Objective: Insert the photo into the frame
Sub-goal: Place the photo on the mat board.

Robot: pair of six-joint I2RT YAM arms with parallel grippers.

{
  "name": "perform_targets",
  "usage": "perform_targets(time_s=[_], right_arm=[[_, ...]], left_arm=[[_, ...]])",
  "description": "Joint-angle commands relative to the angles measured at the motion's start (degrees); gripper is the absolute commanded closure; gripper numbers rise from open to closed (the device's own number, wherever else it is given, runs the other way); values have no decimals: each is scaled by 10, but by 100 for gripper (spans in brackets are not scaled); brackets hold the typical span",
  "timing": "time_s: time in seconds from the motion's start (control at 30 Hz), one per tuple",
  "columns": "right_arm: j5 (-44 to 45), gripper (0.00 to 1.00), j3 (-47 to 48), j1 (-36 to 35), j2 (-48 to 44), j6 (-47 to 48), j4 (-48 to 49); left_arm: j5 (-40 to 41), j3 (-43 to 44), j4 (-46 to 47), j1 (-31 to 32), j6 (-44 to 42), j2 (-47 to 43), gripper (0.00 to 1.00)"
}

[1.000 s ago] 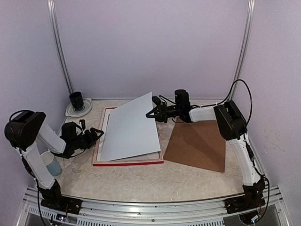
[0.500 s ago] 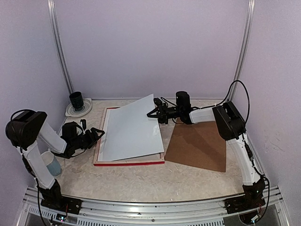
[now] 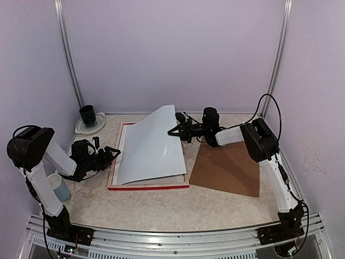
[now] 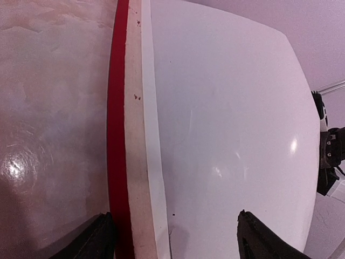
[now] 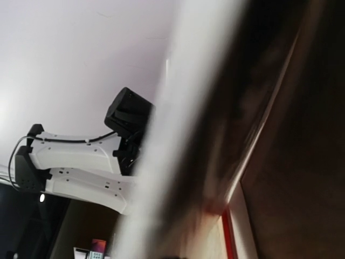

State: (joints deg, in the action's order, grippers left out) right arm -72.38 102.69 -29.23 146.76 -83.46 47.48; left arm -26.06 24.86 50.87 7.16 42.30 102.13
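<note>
The right end effector (image 3: 179,130) is pinching the photo's (image 3: 150,145) right edge, bowing it white-side-up over the frame (image 3: 145,186). The left end effector (image 3: 111,153) is hovering beside, fingers apart. A sideways push is risking a crease or the photo overriding the rim.

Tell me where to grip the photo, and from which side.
Grip the photo at its raised right edge near the far corner, coming from the right: that edge stands clear of the frame, while the near edge lies in it. The right gripper seems shut on it there.
</note>
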Motion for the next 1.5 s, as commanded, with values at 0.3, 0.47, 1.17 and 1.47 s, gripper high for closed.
perform_targets(time_s=[0.3, 0.47, 1.17, 1.47], right_arm=[[-3, 96, 25, -17, 25, -57, 68], [27, 95, 9, -16, 0, 107, -137], [87, 76, 7, -6, -27, 230, -311], [120, 57, 57, -6, -43, 312, -442]], left_arm=[[-28, 3, -14, 9, 10, 15, 23], [-28, 4, -17, 8, 9, 11, 23], [-29, 3, -13, 8, 14, 16, 23], [-28, 3, -14, 7, 15, 18, 22]])
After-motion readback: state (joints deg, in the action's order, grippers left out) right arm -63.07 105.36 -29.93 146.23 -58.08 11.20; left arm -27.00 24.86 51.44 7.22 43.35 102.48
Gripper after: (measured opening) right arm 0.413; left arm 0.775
